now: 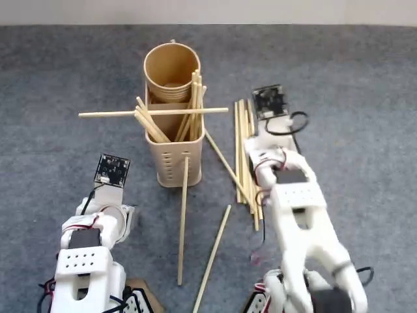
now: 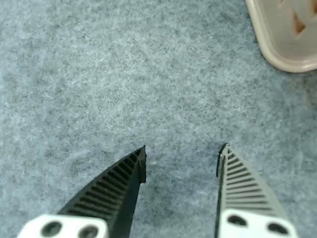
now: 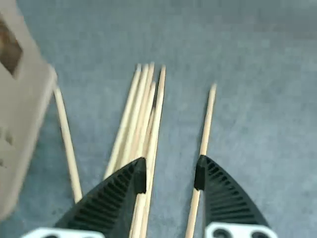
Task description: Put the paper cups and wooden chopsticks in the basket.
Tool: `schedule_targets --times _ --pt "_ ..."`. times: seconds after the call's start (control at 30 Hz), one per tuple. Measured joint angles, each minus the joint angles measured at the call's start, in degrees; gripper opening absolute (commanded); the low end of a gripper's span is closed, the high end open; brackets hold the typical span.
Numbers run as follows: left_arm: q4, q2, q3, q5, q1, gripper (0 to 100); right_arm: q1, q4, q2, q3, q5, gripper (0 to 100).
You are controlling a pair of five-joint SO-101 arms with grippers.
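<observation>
Toward the near edge of the table [image 1: 365, 130], around its middle, the near chopstick [image 1: 212, 261] lies slanted, and beside it the long chopstick [image 1: 182, 222] runs away from that edge with its far end against the basket's near wall. At the near left, the left gripper [image 2: 184, 147] hangs over bare grey surface, its fingers spread wide with nothing between them; a corner of the basket [image 2: 277, 47] lies just beyond it. The basket [image 1: 171, 163] stands mid-table, with several chopsticks [image 1: 192, 111] propped inside and one crosswise chopstick [image 1: 153, 113] balanced flat over its rim. Right of it the diagonal chopstick [image 1: 228, 166] slants from the basket's side toward the bundle [image 1: 242, 130], a sheaf lying lengthwise on the table under the right arm [image 1: 293, 208]. The right gripper [image 3: 171, 161] sits low over that bundle [image 3: 143, 109], parted moderately and holding nothing: one finger is above the sheaf, the other above a lone chopstick [image 3: 207, 119] just beside it. The stacked cups [image 1: 171, 65] stand in the basket's far end.
</observation>
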Motion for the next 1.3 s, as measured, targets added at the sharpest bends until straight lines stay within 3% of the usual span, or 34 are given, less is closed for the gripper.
schedule_targets --times 0.23,0.47,0.6,0.8,1.0,1.13,1.3 --pt "0.0 0.0 0.0 0.0 0.0 26 4.1 2.5 23.3 -11.6 0.4 16.9" --pt "0.0 0.0 0.0 0.0 0.0 26 5.9 2.5 32.7 -17.7 0.4 16.4" --pt "0.0 0.0 0.0 0.0 0.0 26 5.8 2.7 36.0 -18.5 0.5 0.0" --pt "0.0 0.0 0.0 0.0 0.0 26 6.0 2.8 36.3 -19.1 0.6 0.5" --pt "0.0 0.0 0.0 0.0 0.0 26 6.1 6.8 26.3 -18.8 -2.5 0.5" --pt "0.0 0.0 0.0 0.0 0.0 26 7.5 7.6 8.7 -18.8 -9.3 0.5" --pt "0.0 0.0 0.0 0.0 0.0 26 5.2 6.2 -16.8 -18.8 -11.3 0.9"
